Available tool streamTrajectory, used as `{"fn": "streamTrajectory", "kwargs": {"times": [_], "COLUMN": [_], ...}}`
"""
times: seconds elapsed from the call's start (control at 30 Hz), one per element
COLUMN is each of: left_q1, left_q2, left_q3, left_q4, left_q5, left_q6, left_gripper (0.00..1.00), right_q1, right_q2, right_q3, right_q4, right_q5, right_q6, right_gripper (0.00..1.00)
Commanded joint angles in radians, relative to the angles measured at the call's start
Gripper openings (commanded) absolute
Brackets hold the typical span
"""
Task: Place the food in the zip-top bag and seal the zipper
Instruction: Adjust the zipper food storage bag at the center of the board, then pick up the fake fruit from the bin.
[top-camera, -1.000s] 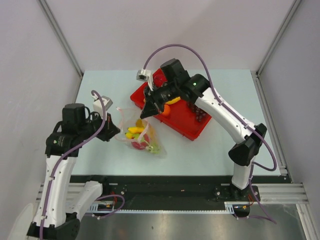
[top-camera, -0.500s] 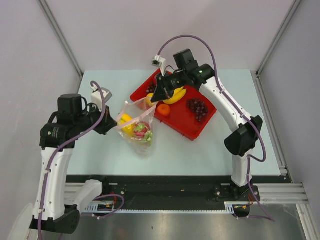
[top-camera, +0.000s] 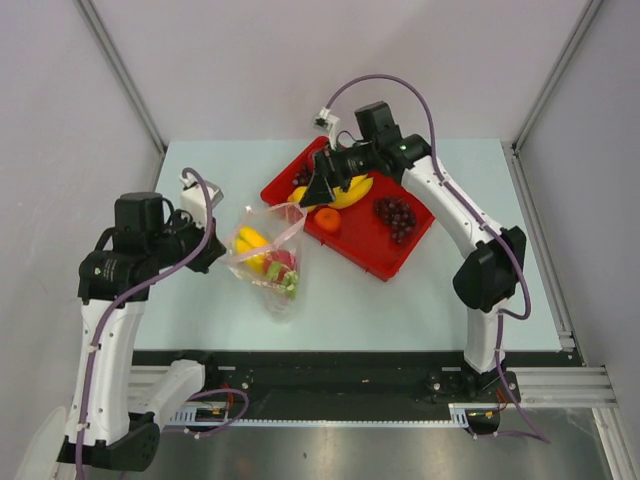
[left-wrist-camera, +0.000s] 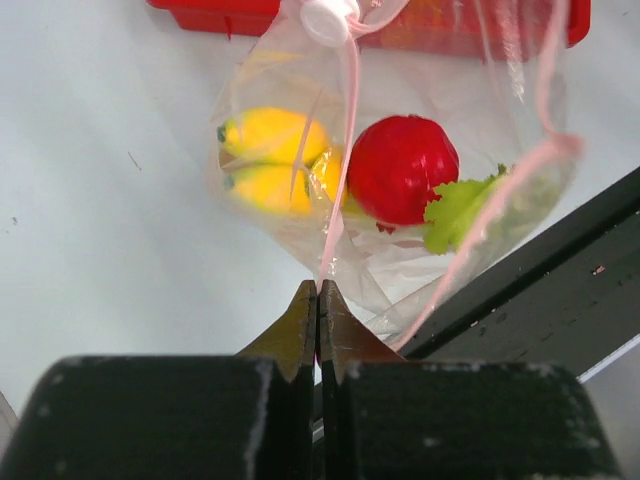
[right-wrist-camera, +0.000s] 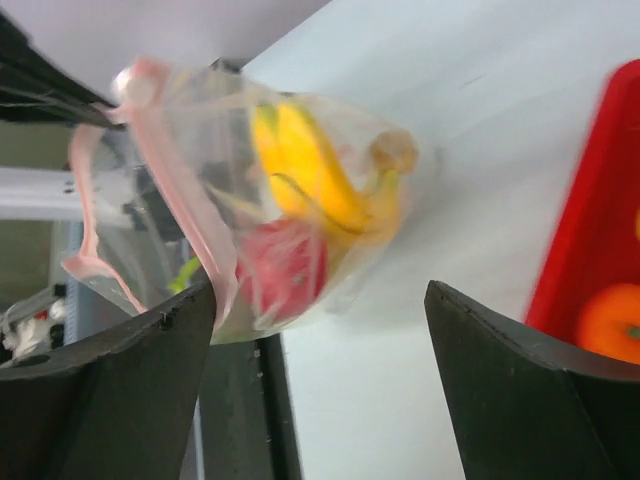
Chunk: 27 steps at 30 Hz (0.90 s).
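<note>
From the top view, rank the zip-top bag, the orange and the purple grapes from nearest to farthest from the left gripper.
1. zip-top bag: its edge is pinched in the left gripper.
2. orange: on the red tray, by the tray edge that faces the bag.
3. purple grapes: on the tray's right part, farthest away.

pale blue-green table (top-camera: 450, 290) in front of me, soft even light. plain lilac-grey walls (top-camera: 340, 60) behind it and on both sides. aluminium posts (top-camera: 118, 68) at its far corners. black strip (top-camera: 330, 360) and aluminium rail (top-camera: 560, 380) along its near edge, brushed metal sheet (top-camera: 350, 450) beyond that.
</note>
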<state>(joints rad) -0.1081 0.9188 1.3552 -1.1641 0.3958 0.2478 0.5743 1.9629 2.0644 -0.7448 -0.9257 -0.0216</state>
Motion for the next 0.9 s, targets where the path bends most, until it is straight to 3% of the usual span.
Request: {"fn": "streamTrajectory", "kwargs": {"times": [0.0, 0.1, 0.13, 0.2, 0.53, 0.63, 0.87], "left_q1": [0.007, 0.008, 0.008, 0.010, 0.012, 0.012, 0.012], "left_q2": [-0.023, -0.031, -0.032, -0.035, -0.046, -0.049, -0.047], "left_q3": [0.028, 0.010, 0.002, 0.001, -0.019, -0.018, -0.022], "left_q4": [-0.002, 0.004, 0.009, 0.014, 0.047, 0.046, 0.046], "left_q5": [-0.038, -0.038, -0.043, -0.044, -0.052, -0.054, -0.057], "left_q6": [0.001, -0.027, -0.038, -0.053, -0.102, -0.104, -0.102], "left_gripper": [0.00, 0.00, 0.00, 0.00, 0.00, 0.00, 0.00], "right_q1": [-0.089, -0.094, -0.094, -0.097, -0.027, -0.005, 0.013], "right_q2": [-0.058, -0.010, 0.010, 0.080, 0.191, 0.211, 0.301], "right_q3": [-0.078, -0.125, -0.122, -0.106, -0.190, -0.213, -0.219], "right_q4": [0.168, 0.168, 0.162, 0.139, 0.223, 0.254, 0.306], "right_q5": [0.060, 0.218, 0.299, 0.382, 0.795, 0.843, 0.855], "right_q6": [-0.015, -0.134, -0.135, -0.120, 0.090, 0.114, 0.156], "right_gripper": [0.89, 0.84, 0.78, 0.76, 0.94, 1.00, 1.00]}}
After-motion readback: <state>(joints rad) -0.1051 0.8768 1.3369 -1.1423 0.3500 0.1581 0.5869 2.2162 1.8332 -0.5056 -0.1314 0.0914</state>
